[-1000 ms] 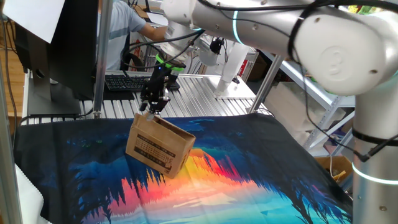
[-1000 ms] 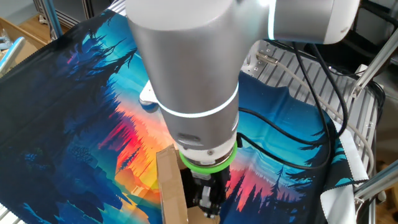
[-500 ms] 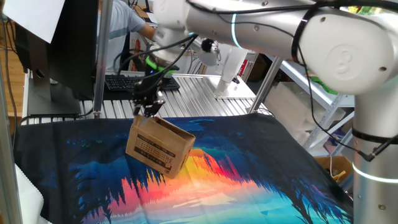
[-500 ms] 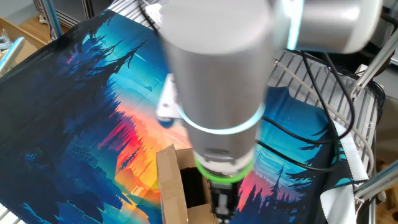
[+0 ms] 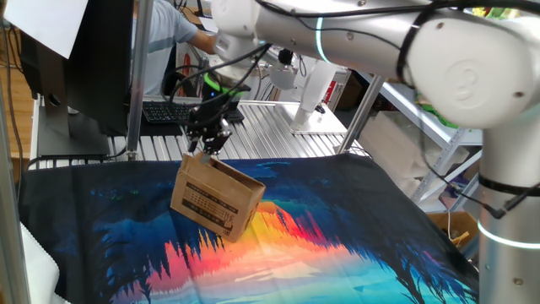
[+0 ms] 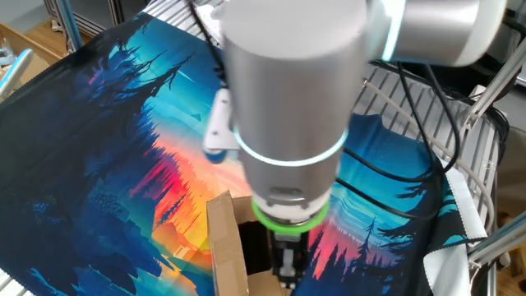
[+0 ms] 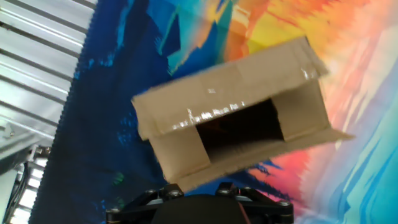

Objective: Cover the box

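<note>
A: Seen from one fixed view: the box (image 5: pixel 216 201) on the printed cloth (image 5: pixel 337 245), toward the far edge of the table, printed side facing the camera, one flap standing up. Gripper (image 5: pixel 207 149) just above that far flap, right at its edge.

B: Touching it?

A: Cannot tell. Cannot tell either whether the jaws stand wide or narrow; too dark and small there.

B: From the other fixed view?

A: Mostly arm (image 6: pixel 288 107). Below it, a raised flap and the dark open inside of the box (image 6: pixel 234 251).

B: Hand view?

A: Looking down into the box (image 7: pixel 233 118): top partly open, dark gap between folded flaps. Fingertips show at the bottom edge.
</note>
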Robot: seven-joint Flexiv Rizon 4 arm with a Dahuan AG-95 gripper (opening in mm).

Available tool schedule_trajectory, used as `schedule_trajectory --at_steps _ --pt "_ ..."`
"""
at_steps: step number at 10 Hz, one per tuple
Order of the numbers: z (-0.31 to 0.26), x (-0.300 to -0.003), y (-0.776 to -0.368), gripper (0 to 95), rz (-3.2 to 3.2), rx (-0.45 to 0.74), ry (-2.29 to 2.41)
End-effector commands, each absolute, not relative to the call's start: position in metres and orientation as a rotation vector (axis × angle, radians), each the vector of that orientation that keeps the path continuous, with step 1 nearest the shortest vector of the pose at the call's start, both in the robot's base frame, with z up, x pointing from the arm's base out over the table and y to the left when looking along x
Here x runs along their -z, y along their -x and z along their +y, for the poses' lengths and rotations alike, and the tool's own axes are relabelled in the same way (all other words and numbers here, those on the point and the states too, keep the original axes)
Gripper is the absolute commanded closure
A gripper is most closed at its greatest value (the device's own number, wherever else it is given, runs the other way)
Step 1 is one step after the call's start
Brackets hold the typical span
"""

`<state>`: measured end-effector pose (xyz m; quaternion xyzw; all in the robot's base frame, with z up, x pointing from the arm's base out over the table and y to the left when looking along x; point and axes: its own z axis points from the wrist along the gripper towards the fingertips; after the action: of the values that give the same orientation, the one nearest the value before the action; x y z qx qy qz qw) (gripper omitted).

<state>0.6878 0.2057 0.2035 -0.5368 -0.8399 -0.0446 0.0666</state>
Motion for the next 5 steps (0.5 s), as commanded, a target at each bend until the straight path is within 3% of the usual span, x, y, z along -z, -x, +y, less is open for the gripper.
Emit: schedule_trajectory --at_steps 1,5 --pt "0.206 -0.196 -0.690 57.0 -2.549 0.109 1.646" --pt "0.215 -0.209 -0.660 57.0 -2.587 0.206 1.448"
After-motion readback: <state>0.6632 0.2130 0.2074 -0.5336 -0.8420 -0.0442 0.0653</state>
